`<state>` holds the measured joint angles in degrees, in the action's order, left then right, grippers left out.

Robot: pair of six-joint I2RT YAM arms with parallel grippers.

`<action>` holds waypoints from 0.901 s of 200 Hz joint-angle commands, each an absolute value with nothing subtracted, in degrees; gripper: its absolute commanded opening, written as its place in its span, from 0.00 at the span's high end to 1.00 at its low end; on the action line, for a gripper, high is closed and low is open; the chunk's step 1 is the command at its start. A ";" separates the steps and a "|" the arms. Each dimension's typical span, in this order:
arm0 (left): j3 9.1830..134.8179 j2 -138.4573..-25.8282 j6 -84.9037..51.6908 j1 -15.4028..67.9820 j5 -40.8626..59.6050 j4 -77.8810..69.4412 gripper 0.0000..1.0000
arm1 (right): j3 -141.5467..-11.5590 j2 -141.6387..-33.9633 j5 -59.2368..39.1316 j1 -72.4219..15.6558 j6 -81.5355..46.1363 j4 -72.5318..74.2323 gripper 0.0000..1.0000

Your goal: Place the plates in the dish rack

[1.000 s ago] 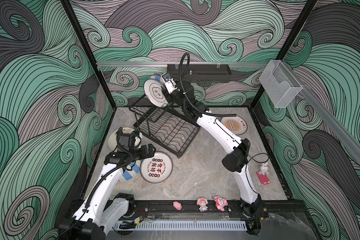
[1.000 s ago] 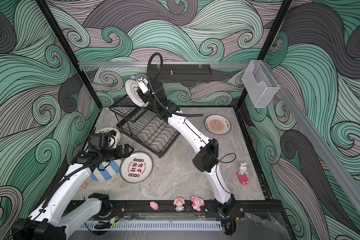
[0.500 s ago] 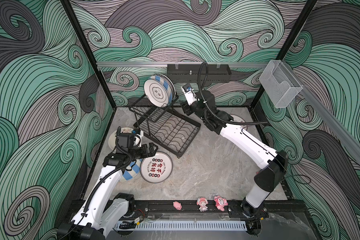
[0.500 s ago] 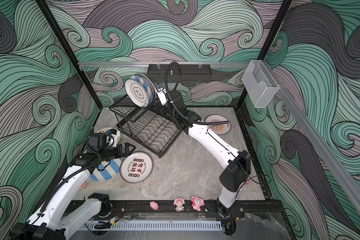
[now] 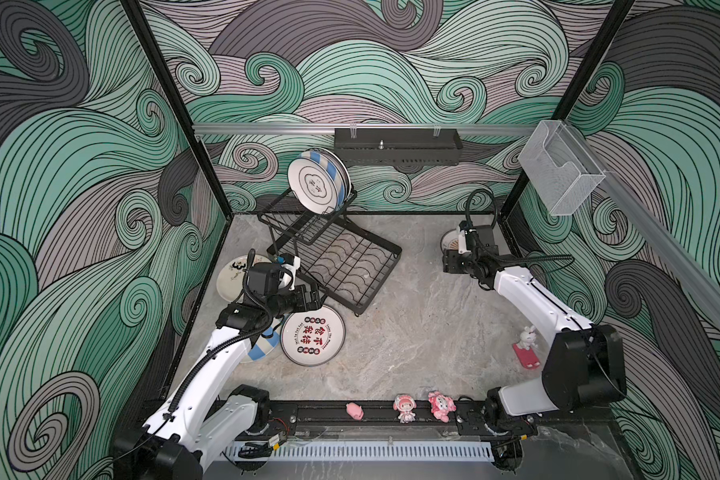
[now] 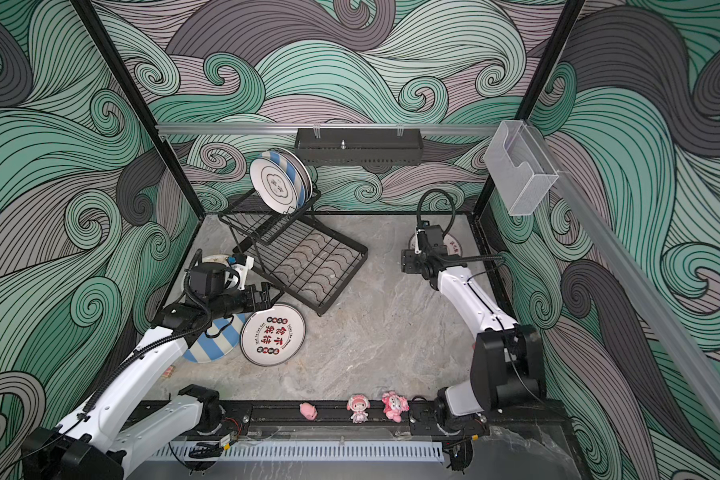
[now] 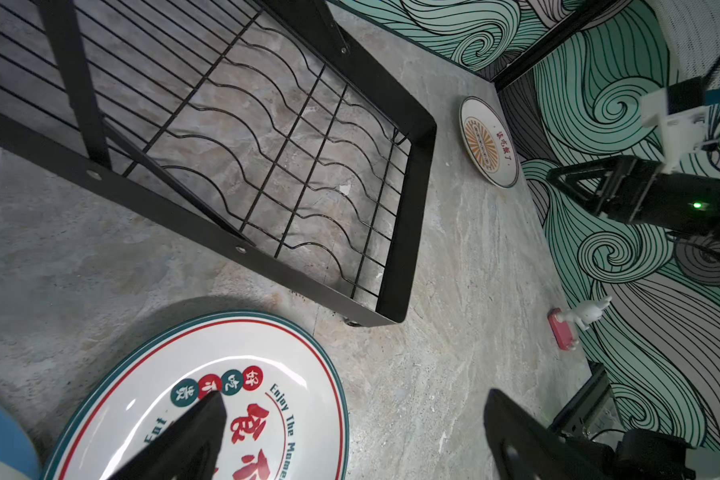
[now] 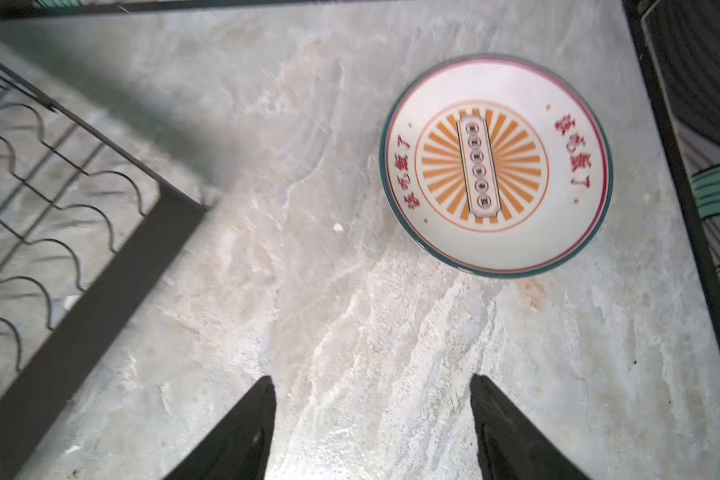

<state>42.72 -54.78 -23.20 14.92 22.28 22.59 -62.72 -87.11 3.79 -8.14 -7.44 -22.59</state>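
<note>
The black wire dish rack (image 5: 337, 257) (image 6: 304, 257) stands at the back left. A white plate (image 5: 314, 183) stands upright in its upper tier, with a blue-striped plate behind it. On the floor lie a plate with red characters (image 5: 312, 336) (image 7: 208, 399), a blue-striped plate (image 5: 262, 351) under the left arm, a cream plate (image 5: 233, 274) and an orange-sunburst plate (image 8: 495, 164) (image 5: 449, 241). My left gripper (image 5: 312, 295) (image 7: 354, 395) is open, one finger over the character plate's rim. My right gripper (image 5: 449, 264) (image 8: 371, 377) is open and empty above the floor, just short of the sunburst plate.
Pink figurines (image 5: 404, 407) sit on the front rail. A white rabbit figure on a red stand (image 5: 526, 345) is by the right wall. A black shelf (image 5: 395, 145) hangs on the back wall and a clear box (image 5: 558, 174) hangs at the right.
The right arm left the plates standing in the rack's upper tier, swung right and came down near the sunburst plate, its jaws spreading wider. The left arm barely moved.
</note>
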 commanded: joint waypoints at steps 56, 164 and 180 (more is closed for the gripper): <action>41.42 -55.72 -24.61 19.56 20.50 18.72 0.01 | -77.81 -101.43 1.71 -5.56 -3.35 -27.61 0.07; 40.97 -57.07 -23.98 19.75 23.08 18.38 0.02 | -94.66 -118.12 0.90 -3.11 -0.47 -36.45 0.00; 41.19 -57.91 -24.21 19.73 23.44 18.27 0.01 | -96.13 -119.62 -0.54 -2.40 -1.57 -36.41 0.00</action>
